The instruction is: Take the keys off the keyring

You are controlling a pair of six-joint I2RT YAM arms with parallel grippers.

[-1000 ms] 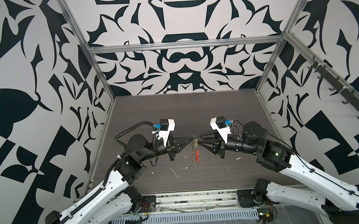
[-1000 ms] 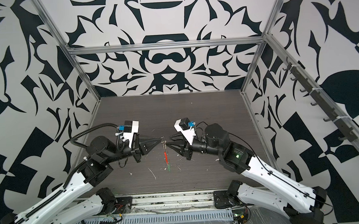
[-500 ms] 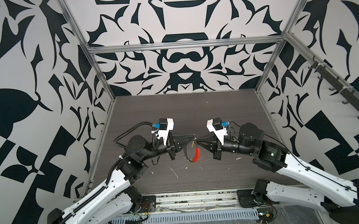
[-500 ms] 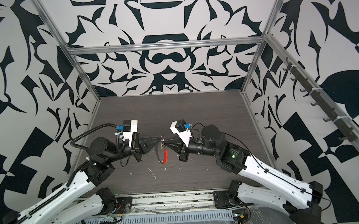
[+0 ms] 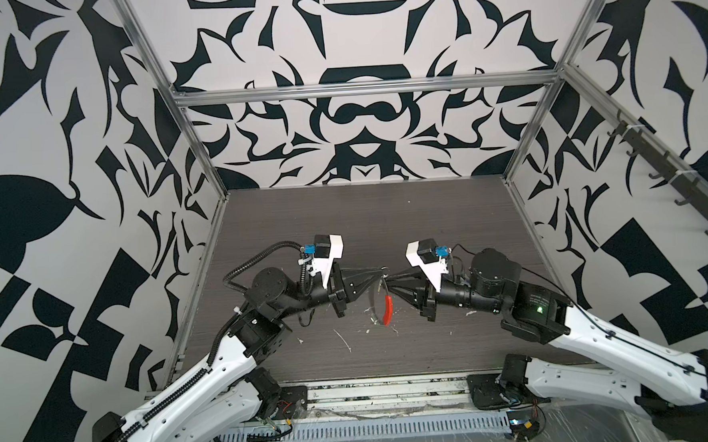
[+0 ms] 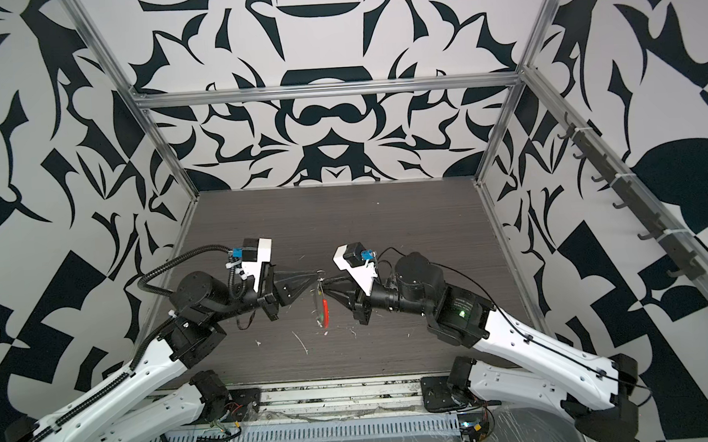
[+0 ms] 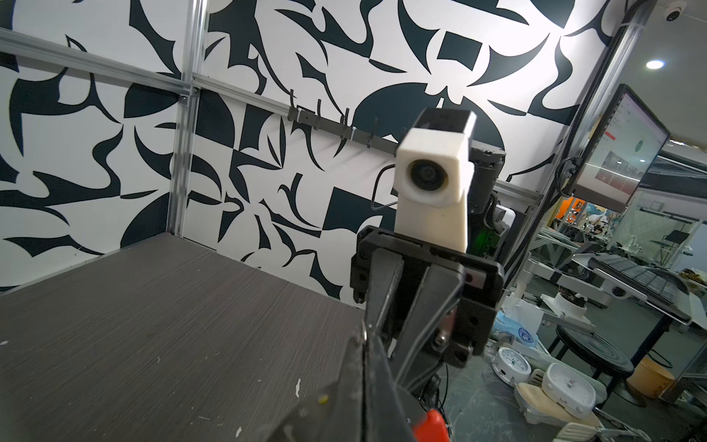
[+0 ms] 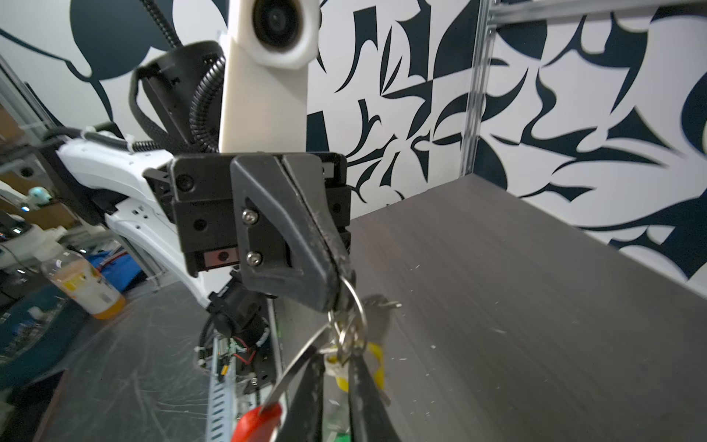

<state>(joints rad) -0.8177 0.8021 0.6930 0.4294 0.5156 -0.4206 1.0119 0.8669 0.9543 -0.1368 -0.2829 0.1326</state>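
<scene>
Top views both show the dark wood-grain table (image 5: pixel 344 231), with the two arms reaching in from either side until their level fingers meet nose to nose above its near middle.

The left gripper (image 5: pixel 380 273) is clamped fully closed. The right wrist view shows it pinching a silver split ring (image 8: pixel 360 306), from which everything else hangs.

The right gripper (image 5: pixel 391 280) points straight back at it, almost touching. Its jaws stand a narrow way apart on either side of the cluster of small rings just below the left pinch. I cannot tell whether they press on anything there.

The keyring (image 8: pixel 296 369) is held clear of the table and drops from that meeting point toward the near edge. Its long axis runs roughly downward, across the line of both sets of fingers, and the red sleeve (image 5: pixel 387 314) sits on its lower stretch.

A dull, blurred key (image 8: pixel 378 308) juts sideways from the small rings on the far side of the left fingers. The green tag (image 8: pixel 341 434) shows only as a faint green patch low between the right fingers.

Judging by this, the left arm is the anchor and the right is the nearer one to work the keys. The keys lie at its tips and slightly below, so any pull would run away from the left pinch.

White scraps (image 5: pixel 344 340) lie on the table nearby.
</scene>
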